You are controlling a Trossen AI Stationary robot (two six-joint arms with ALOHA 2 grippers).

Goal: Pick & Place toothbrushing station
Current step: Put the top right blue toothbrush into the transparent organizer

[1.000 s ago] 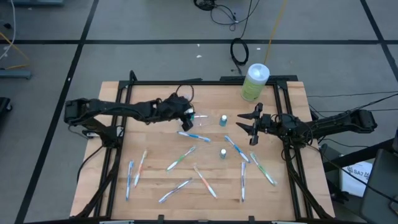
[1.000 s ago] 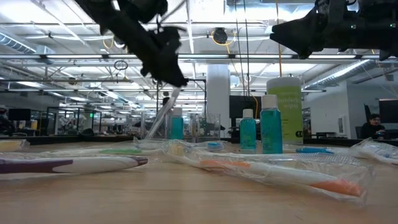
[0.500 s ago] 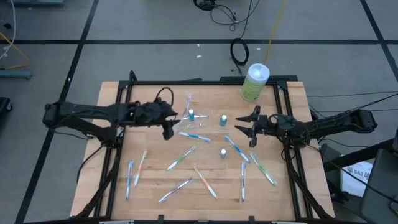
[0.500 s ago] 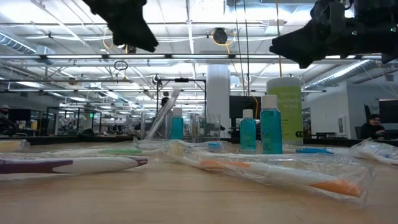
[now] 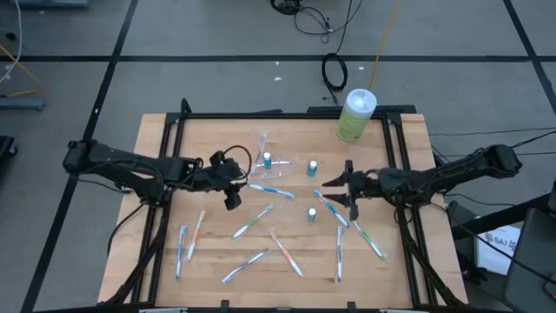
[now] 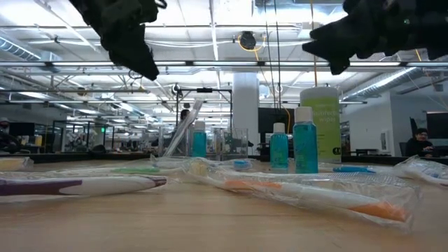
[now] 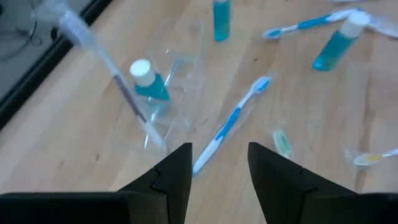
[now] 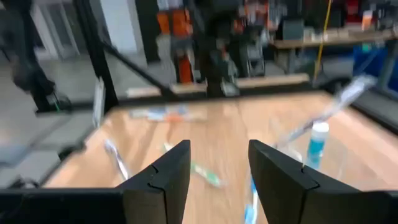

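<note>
A small clear cup [image 5: 265, 162] stands on the wooden table at the far middle. A white-capped teal tube [image 7: 148, 81] and a wrapped toothbrush [image 7: 102, 59] are in it, the brush leaning on its rim [image 6: 183, 129]. Two more white-capped teal tubes [image 5: 311, 167] [image 5: 311, 214] stand to its right. Several blue, green, orange and white toothbrushes [image 5: 252, 222] lie flat across the near half. My left gripper [image 5: 234, 188] is open and empty, above the table, left of and nearer than the cup. My right gripper [image 5: 337, 193] is open and empty, above the brushes at right.
A large pale-green canister with a white lid [image 5: 356, 115] stands at the table's far right edge. A black frame [image 5: 261, 114] runs along the table's far and side edges. A blue toothbrush [image 7: 233, 121] lies just ahead of my left gripper's fingers.
My left gripper has moved away from the wrapped toothbrush, which stays leaning in the cup. It has drawn back toward the table's left and near edges. My right gripper has moved toward the table's left and near edge.
</note>
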